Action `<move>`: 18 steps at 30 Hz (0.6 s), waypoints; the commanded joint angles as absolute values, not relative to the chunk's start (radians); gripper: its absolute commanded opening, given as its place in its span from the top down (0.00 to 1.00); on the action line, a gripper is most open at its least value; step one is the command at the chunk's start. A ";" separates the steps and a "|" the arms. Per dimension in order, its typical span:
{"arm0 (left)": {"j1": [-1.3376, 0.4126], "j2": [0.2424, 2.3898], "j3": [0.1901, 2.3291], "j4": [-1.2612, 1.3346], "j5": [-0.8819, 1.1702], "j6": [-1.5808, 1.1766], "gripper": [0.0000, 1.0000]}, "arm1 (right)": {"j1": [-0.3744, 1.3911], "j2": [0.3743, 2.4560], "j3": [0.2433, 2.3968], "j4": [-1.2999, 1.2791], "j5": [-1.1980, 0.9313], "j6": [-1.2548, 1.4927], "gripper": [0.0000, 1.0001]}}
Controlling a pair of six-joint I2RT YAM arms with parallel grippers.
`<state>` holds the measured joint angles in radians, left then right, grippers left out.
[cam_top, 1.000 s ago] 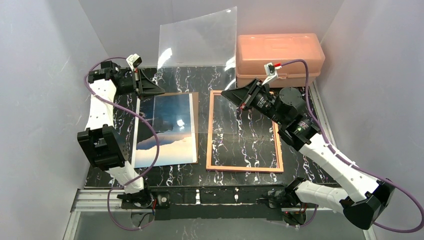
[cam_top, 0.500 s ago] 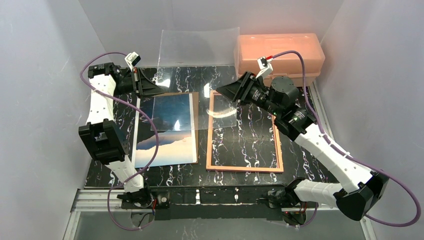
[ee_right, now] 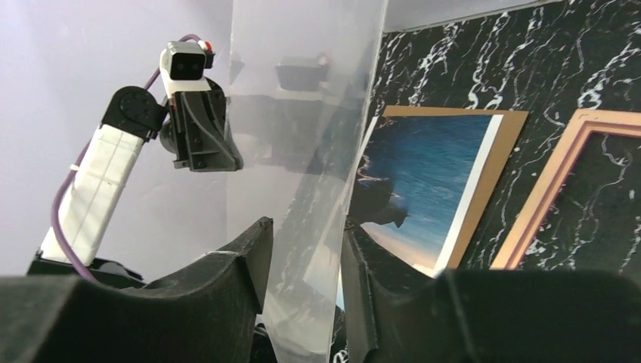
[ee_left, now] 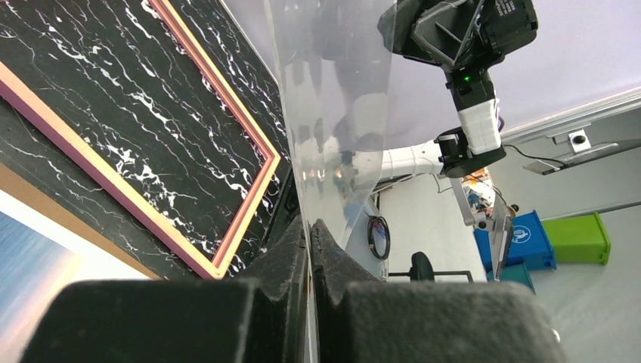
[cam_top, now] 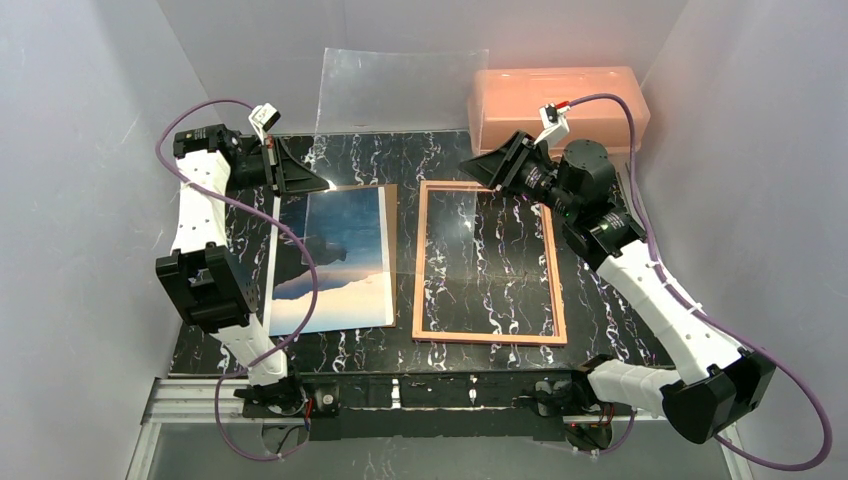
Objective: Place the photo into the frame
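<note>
Photo (cam_top: pixel 335 255) was still unframed; clear pane (cam_top: pixel 400 95) had just been released by the half-parted right claw (ee_right: pixel 306 234), and was pinched solely by the closed left claw (ee_left: pixel 308 227)

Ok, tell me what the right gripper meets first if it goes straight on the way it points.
The clear sheet, which stands between the parted fingers of the right gripper. Past it, the left gripper holding the sheet's far edge looks roughly in line, though depth is unclear.
</note>
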<state>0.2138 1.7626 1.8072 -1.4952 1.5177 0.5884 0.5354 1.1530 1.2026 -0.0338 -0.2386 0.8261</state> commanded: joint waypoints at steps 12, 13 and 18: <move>0.184 1.714 1.772 -1.681 1.511 0.634 1.00 | 0.533 1.171 1.183 0.151 -0.421 0.920 0.83; 0.184 1.714 1.774 -1.681 1.502 0.634 0.99 | 0.534 1.166 1.193 0.127 -0.410 0.905 0.88; 0.179 1.718 1.754 -1.557 1.387 0.476 0.19 | 0.516 1.129 1.291 -0.139 -0.266 0.782 0.99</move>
